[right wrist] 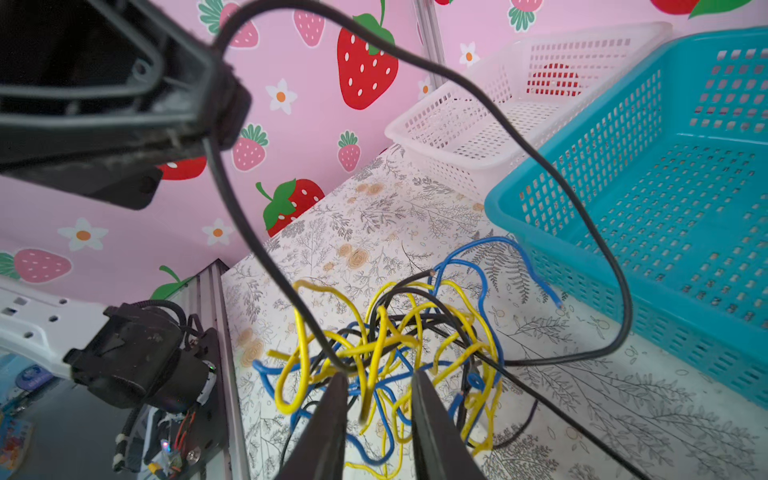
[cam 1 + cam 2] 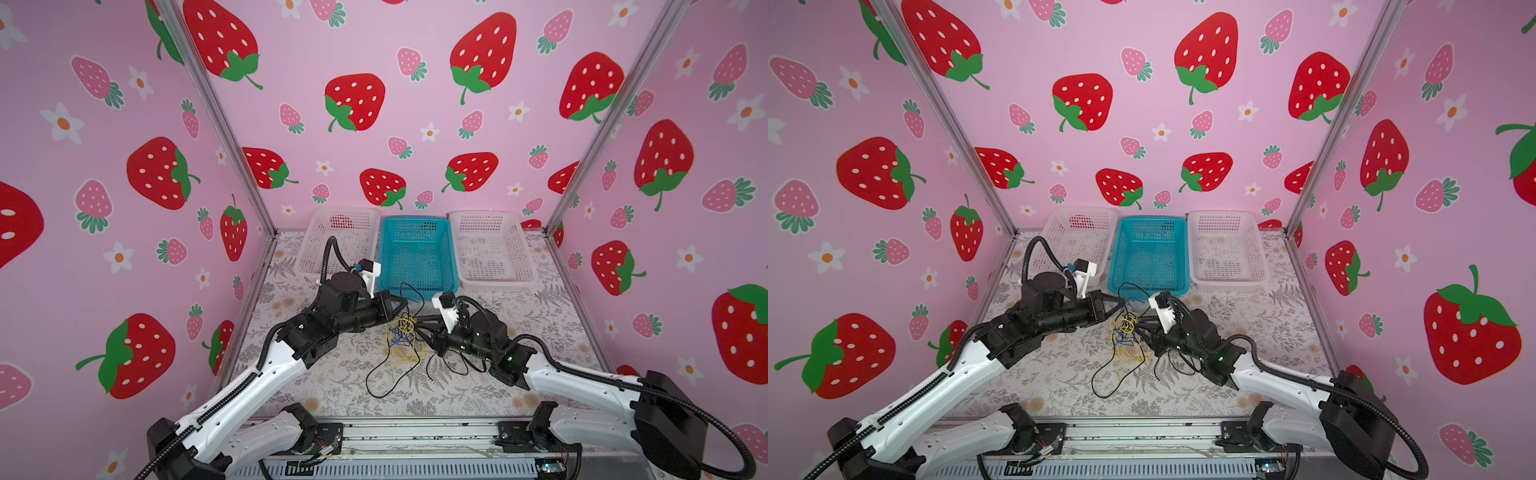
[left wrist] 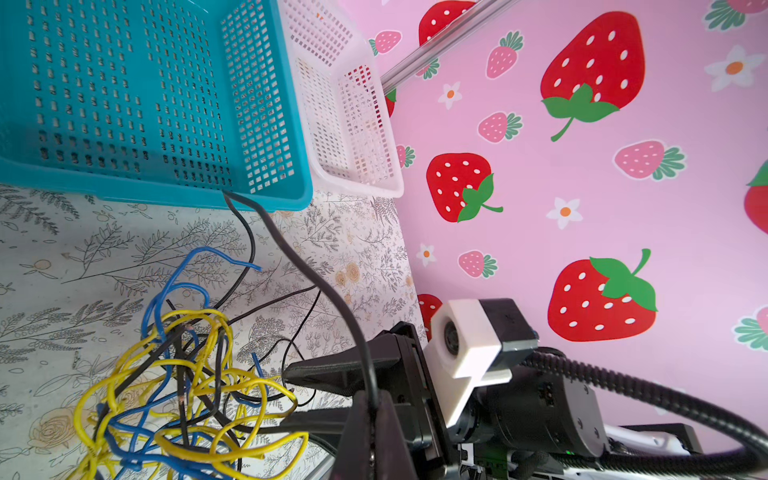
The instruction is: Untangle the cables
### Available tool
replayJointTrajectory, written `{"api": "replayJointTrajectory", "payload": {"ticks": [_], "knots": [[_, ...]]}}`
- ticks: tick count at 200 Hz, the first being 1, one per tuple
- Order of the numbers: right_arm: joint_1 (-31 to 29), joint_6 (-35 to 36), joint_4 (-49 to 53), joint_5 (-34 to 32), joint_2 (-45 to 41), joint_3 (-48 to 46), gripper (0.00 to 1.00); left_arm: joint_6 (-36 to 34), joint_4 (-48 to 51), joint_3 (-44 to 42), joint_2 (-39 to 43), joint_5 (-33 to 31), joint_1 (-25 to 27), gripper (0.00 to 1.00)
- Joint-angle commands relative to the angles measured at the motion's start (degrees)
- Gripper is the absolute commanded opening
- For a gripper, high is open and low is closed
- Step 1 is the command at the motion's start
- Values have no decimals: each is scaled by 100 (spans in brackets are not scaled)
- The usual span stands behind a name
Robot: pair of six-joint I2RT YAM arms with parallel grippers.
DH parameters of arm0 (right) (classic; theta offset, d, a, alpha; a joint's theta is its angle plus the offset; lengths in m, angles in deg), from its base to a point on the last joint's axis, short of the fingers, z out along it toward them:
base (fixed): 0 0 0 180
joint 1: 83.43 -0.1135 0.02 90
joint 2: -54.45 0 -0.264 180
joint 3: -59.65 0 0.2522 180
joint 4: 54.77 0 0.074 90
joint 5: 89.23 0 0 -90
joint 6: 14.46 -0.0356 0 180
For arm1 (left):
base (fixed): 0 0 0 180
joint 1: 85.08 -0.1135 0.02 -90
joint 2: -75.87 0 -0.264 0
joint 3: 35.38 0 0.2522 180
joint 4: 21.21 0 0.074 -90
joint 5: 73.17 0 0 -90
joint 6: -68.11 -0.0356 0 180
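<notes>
The cables (image 1: 376, 347) (black, yellow, blue) knot too densely to trace.

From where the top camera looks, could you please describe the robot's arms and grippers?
The left arm and right arm have white shells, black joints and black ribbed hoses. The left gripper and right gripper have slim, tapered black fingers. Each wrist carries a white camera mount; the right arm shows a green light.
</notes>
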State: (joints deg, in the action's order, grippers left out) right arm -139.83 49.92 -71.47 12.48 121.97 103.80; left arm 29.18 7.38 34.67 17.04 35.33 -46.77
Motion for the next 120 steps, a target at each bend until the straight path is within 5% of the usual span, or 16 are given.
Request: {"api": "replayJointTrajectory", "payload": {"ticks": [1,59,120], "knots": [[-12,5,-241,-85,237,173,22,62,-314,56,160,75,-7,0],[-4,-112,-307,-445,449,32,0,-219,152,435,485,-113,-82,0],[262,-652,-484,-696,940,-556,0,-367,556,1661,725,142,-558,0]]}}
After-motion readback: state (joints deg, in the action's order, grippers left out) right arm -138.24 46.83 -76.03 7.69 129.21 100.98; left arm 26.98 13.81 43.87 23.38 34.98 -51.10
